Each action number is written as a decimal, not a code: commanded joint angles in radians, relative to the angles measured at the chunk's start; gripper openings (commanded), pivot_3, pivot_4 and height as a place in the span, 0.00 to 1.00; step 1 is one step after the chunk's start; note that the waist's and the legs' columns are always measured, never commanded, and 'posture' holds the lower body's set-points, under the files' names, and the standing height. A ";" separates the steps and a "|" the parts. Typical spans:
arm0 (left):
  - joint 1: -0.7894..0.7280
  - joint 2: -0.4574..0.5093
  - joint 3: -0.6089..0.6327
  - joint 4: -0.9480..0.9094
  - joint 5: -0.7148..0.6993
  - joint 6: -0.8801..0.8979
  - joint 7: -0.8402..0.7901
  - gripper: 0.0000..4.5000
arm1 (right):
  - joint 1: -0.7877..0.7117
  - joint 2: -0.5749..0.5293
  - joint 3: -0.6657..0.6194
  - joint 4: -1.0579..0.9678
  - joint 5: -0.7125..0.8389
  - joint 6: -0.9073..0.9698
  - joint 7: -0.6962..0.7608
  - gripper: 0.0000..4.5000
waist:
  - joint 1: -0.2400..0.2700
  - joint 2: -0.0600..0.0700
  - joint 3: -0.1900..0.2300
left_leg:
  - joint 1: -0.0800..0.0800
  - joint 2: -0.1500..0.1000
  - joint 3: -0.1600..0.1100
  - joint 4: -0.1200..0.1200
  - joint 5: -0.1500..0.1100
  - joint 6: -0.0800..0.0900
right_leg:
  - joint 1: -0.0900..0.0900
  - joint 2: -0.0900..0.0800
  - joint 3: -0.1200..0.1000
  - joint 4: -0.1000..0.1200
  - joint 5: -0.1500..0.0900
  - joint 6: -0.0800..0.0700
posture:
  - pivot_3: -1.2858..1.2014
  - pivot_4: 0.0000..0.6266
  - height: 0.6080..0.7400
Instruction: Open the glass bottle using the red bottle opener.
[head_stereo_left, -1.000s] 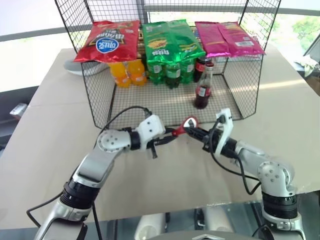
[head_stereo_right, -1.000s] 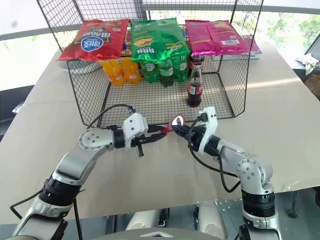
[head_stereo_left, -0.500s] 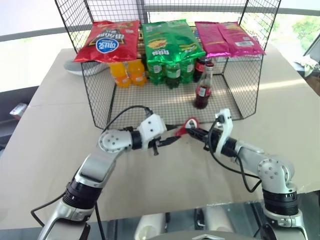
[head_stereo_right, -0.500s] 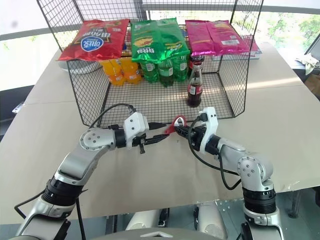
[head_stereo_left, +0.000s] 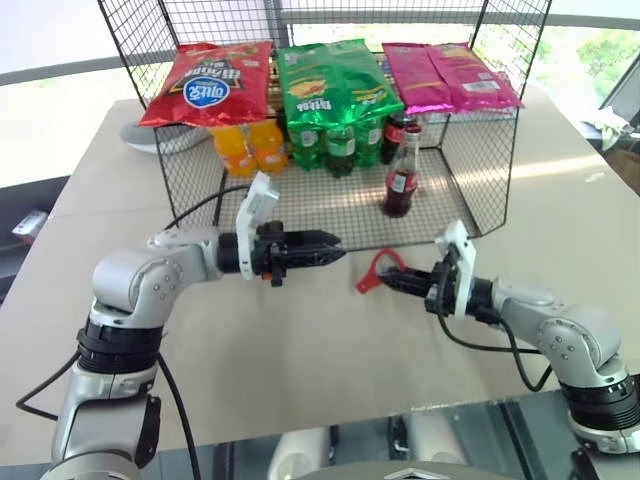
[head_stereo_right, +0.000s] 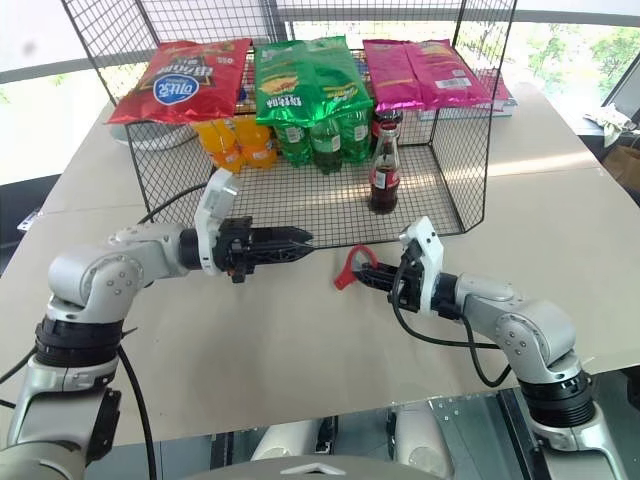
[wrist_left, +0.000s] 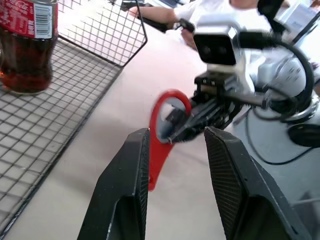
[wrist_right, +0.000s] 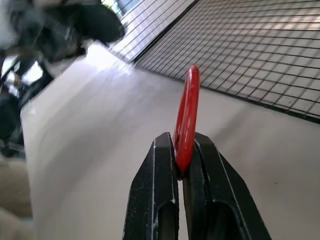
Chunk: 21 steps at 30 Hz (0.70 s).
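Clearly the right gripper (head_stereo_left: 392, 280) is doing the holding: its two black fingers are pinched tight on the ring end of the red bottle opener (head_stereo_left: 375, 272), so the handle hangs down and out toward the left arm, just above the table (head_stereo_left: 300, 360). That leaves the working end poorly presented for a cap, I'd judge. The left gripper (head_stereo_left: 335, 250) is level, a little apart from the opener, jaws partly spread and holding nothing.

Behind them, the glass bottle (head_stereo_left: 402, 172) stands upright, cap on, near the front right corner of the wire basket (head_stereo_left: 480, 190), beside green bottles (head_stereo_left: 335, 145) and orange bottles (head_stereo_left: 250, 145). Crisp bags (head_stereo_left: 210, 85) lie across the top. The table is pale beige board; bright windows run behind, and a person sits off to one side.
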 joint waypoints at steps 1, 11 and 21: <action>-0.039 -0.010 -0.037 -0.023 -0.007 0.008 -0.015 0.39 | -0.045 -0.011 0.036 -0.038 -0.014 -0.050 0.080 0.00 | -0.001 0.000 0.000 | 0.000 0.000 0.000 0.000 0.000 0.000 | 0.000 0.000 0.000 0.000 0.000 0.000 | 0.52 0.24 1.00; -0.080 -0.020 -0.113 -0.041 0.014 -0.004 -0.049 0.39 | -0.096 0.020 0.078 -0.023 -0.044 -0.065 0.108 0.00 | -0.001 0.000 0.000 | 0.000 0.001 0.000 0.000 0.002 -0.003 | 0.000 -0.001 0.001 0.000 0.000 0.000 | 0.52 0.24 1.00; -0.071 -0.028 -0.109 -0.054 0.000 0.005 -0.060 0.01 | -0.106 0.042 0.061 -0.027 -0.014 -0.048 0.104 0.00 | 0.000 0.000 0.000 | -0.001 0.000 0.000 0.000 0.002 -0.004 | 0.000 -0.004 0.000 -0.001 0.000 0.000 | 0.52 0.24 1.00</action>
